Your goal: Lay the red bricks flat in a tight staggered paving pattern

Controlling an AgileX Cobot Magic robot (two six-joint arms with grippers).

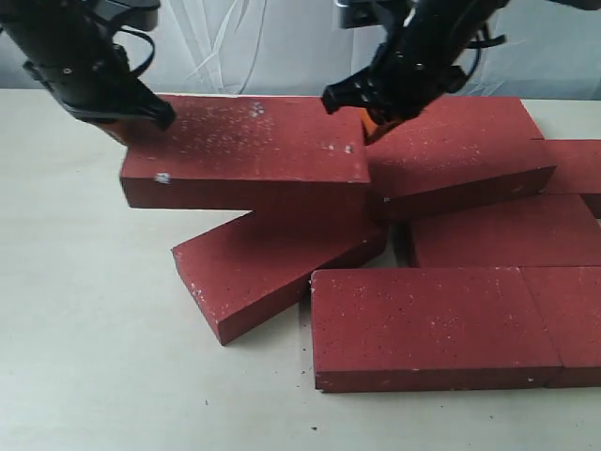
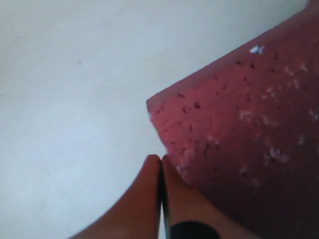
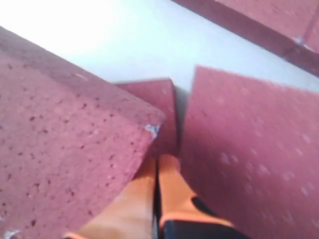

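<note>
Several red bricks lie in a loose group on the table. One brick (image 1: 244,150) is raised in the air, pressed between my two grippers, over a skewed brick (image 1: 272,272). My left gripper (image 1: 141,117) is shut and empty, its orange fingertips (image 2: 149,172) pressed against that raised brick's left corner (image 2: 239,124). My right gripper (image 1: 371,117) is also shut and empty. In the right wrist view it (image 3: 158,162) presses against the raised brick's right end, which also shows in the exterior view (image 1: 460,155). Two more bricks (image 1: 432,324) (image 1: 507,230) lie flat in front.
More flat bricks sit at the right edge (image 1: 573,319) (image 1: 577,169). The pale table (image 1: 84,329) shows bare surface on the left and along the front. A white curtain (image 1: 254,47) hangs behind the table.
</note>
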